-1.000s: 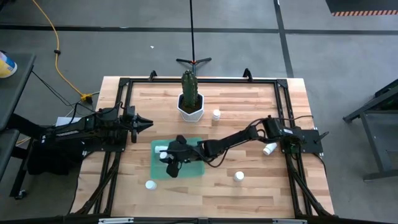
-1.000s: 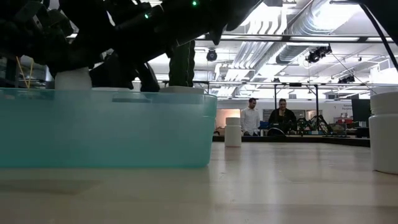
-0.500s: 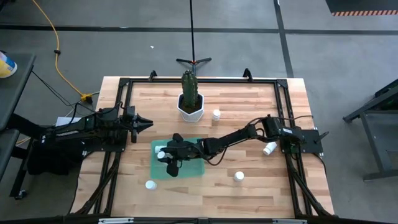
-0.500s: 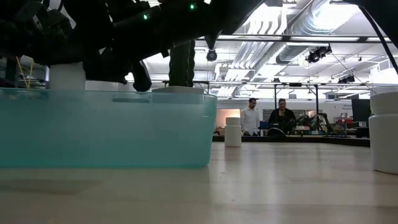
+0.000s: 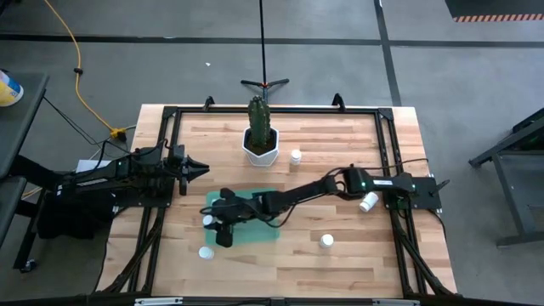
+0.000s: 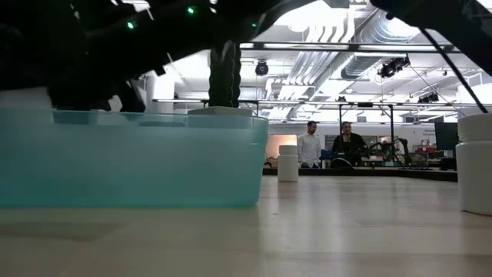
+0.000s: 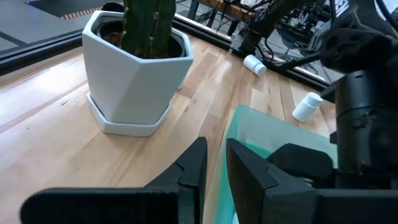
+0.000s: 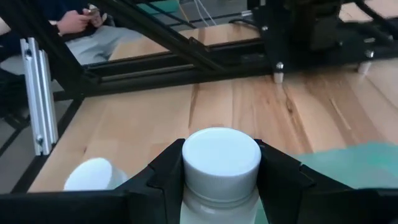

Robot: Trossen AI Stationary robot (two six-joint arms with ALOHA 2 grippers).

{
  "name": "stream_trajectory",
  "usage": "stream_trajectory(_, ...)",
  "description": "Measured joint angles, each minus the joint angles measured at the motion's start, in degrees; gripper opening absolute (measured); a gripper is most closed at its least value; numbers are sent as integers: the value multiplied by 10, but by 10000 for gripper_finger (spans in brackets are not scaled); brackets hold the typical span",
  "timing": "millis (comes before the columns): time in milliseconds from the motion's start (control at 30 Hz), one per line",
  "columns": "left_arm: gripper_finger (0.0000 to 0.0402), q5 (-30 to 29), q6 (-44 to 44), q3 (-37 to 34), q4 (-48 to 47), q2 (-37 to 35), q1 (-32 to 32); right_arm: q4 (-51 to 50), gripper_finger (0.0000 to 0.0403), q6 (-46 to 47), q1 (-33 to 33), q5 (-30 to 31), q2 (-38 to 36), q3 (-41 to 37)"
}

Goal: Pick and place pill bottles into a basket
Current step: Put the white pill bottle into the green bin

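Main risk: right hand (image 5: pixel 218 224) was clamped on a pill bottle (image 8: pixel 221 155) right over the basket's (image 5: pixel 259 233) left rim, not clearly inside. Letting go there could've dropped it on the rim or outside onto the bench (image 5: pixel 340 255), where it'd roll.

Basket contents: couldn't tell, arm covered most of it.

Other bottles outside the basket: one just off its front-left corner (image 5: pixel 204 252), one to its front right (image 5: pixel 326 241), one lying far right (image 5: pixel 369 203), one behind it beside the cactus pot (image 5: pixel 259 146).

Left hand (image 5: pixel 202 167) sat part open, empty, behind-left of the basket.
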Motion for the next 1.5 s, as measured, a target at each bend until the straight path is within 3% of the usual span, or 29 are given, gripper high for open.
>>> stream_trajectory(300, 97, 0, -2, 0, -1, 0, 0, -98, 149, -3, 0, -19, 10, 27)
stream_trajectory(633, 97, 0, -2, 0, -2, 0, 0, -114, 149, 2, 12, -1, 10, 27)
stream_trajectory(1500, 97, 0, -13, 0, -6, 0, 0, -15, 149, -15, 16, 90, 14, 26)
